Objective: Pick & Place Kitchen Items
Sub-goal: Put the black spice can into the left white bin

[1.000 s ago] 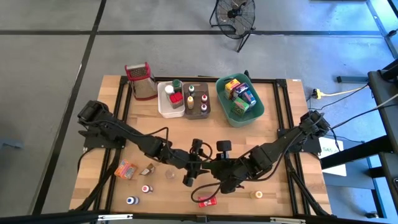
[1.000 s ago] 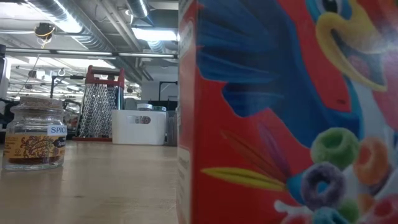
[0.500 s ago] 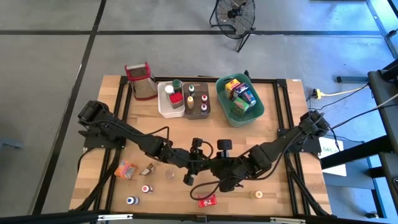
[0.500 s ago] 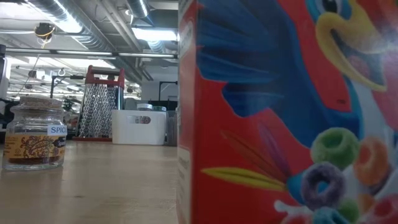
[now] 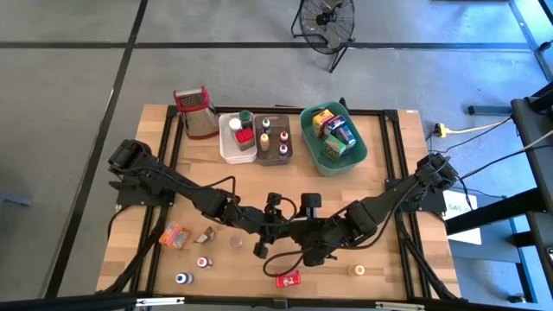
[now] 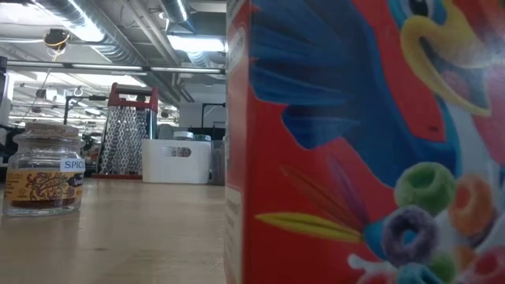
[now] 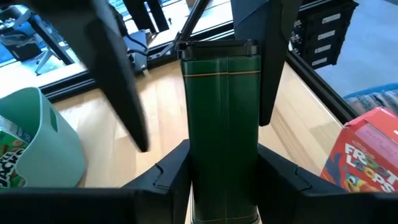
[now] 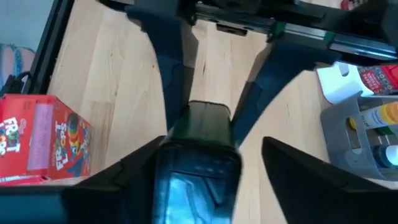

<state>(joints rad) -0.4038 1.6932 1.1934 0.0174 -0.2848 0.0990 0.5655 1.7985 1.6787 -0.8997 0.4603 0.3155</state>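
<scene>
1. Dark green and smooth-sided, the bottle (image 7: 224,124) with the black cap hangs in the air over the middle of the bench (image 5: 285,177), caught between both arms. The main risk, as I judge it, is a drop during this hand-over. One gripper alone carries it, and the sides it is held by look slick.
2. If the left gripper (image 7: 224,163) has only a shallow hold on the lower body, the bottle could tilt or slide out as the arms part. It would then fall toward the front of the bench, where the small Froot Loops box (image 5: 289,278) lies.
3. A second risk is that one finger of the right arm stands very close to the cap end. Pulling away at an angle could snag the cap and twist the bottle in the other grip.
4. The teal bin (image 5: 333,138) sits well apart at the far side, so a loose hold would have a long carry in which to fail.
5. The left gripper is closed on the bottle, with both fingers pressed against its flat sides.
6. The right gripper (image 8: 199,158) stands spread around the bottle's other end. Bare wood shows between one finger and the bottle, so it looks released rather than holding.
</scene>
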